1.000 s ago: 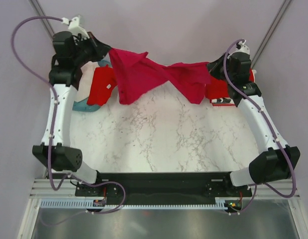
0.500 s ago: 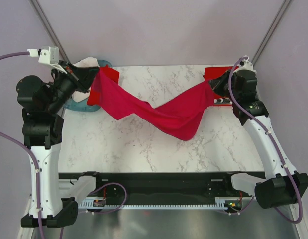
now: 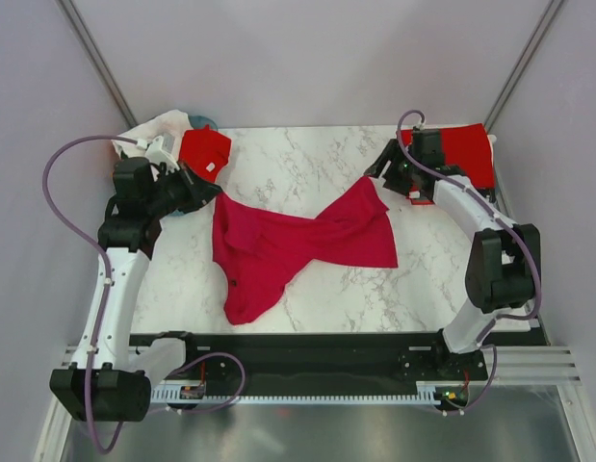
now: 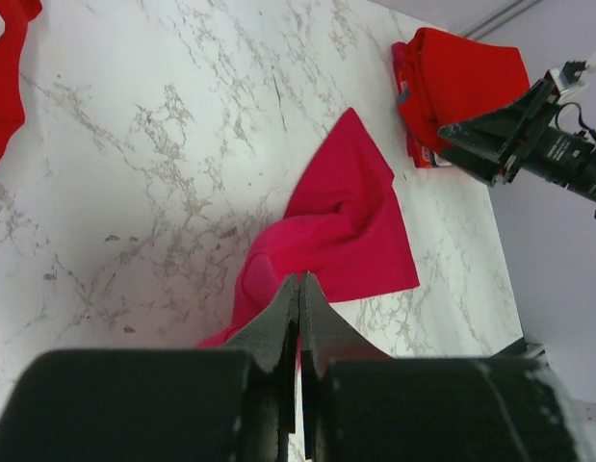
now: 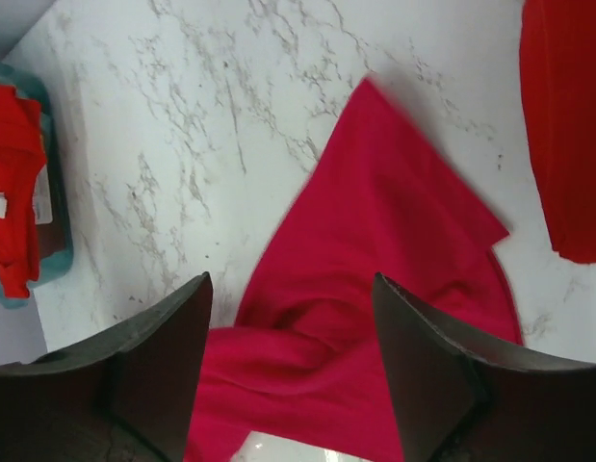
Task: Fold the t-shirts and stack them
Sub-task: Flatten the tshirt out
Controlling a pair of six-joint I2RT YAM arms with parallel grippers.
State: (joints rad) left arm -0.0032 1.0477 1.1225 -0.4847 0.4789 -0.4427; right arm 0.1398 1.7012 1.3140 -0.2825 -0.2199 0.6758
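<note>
The crimson t-shirt [image 3: 298, 241] is lying loosely twisted across the middle of the marble surface [image 3: 307, 159], one end trailing toward the near edge and a pointed corner reaching toward the far right. The left hand [image 3: 203, 190] is pinching the shirt's left edge, its fingers pressed together with a sliver of crimson cloth showing between them (clearest from the left wrist view). The right hand [image 3: 386, 173] is hovering just beside that pointed corner, fingers spread wide and gripping nothing. A folded bright red t-shirt [image 3: 468, 154] is resting at the far right corner, and another red t-shirt [image 3: 203, 151] is sitting in the teal basket [image 5: 59, 245] at the far left.
</note>
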